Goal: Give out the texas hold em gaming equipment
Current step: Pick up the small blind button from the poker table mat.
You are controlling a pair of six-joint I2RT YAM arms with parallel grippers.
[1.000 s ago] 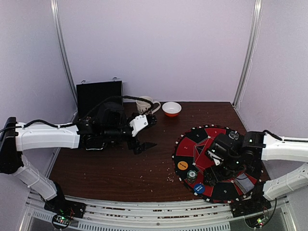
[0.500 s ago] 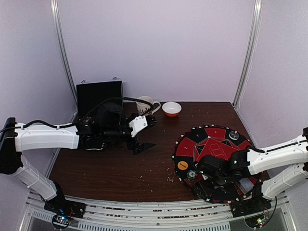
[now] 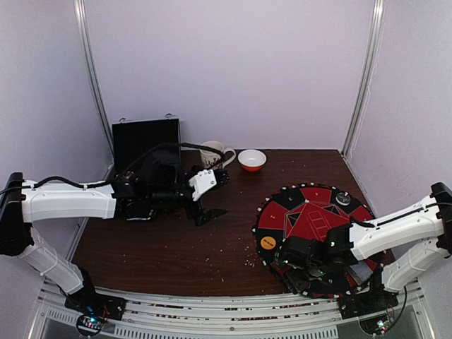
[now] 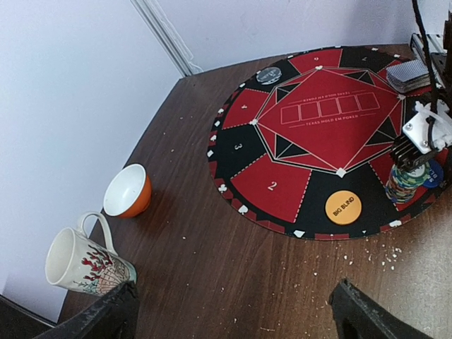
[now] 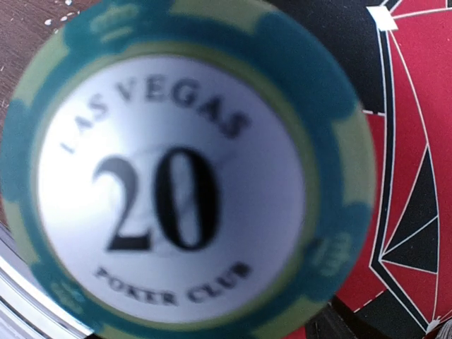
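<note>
**Top view:** The left arm (image 3: 70, 201) stretches over the left half of the bench (image 3: 176, 247). The left jaws are spread wide above bare wood near the middle. The right arm (image 3: 395, 226) bends in from the right edge, with the right jaws lowered over the near-left rim of the round red-and-black mat (image 3: 318, 212). The mat lies on the bench's right half, toward the near edge. An orange disc (image 3: 268, 242) sits on the mat's left rim and a silver-grey disc (image 3: 343, 199) on its far-right rim. A mug (image 3: 214, 153) and a bowl (image 3: 252, 159) stand near each other at the far edge. A black case (image 3: 146, 141) stands upright at the far left corner.

**Left wrist:** The left fingers (image 4: 106, 318) frame the bottom of the view, far apart. Across the bench, the right jaws sit on top of a stack (image 4: 406, 185) of green-white chips on the mat's rim. Whether they pinch it cannot be told. A blue disc (image 4: 433, 174) lies just beside the stack, and the orange disc is a little further along the rim. The deck (image 4: 409, 74), grey backs up, rests on the mat's rim just beyond the right jaws.

**Right wrist:** A green-white top chip (image 5: 176, 183) marked "Las Vegas 20 Poker Club" fills the view, blurred by closeness. The mat's red and black panels show to its right. The state of the right jaws cannot be told here either.
</note>
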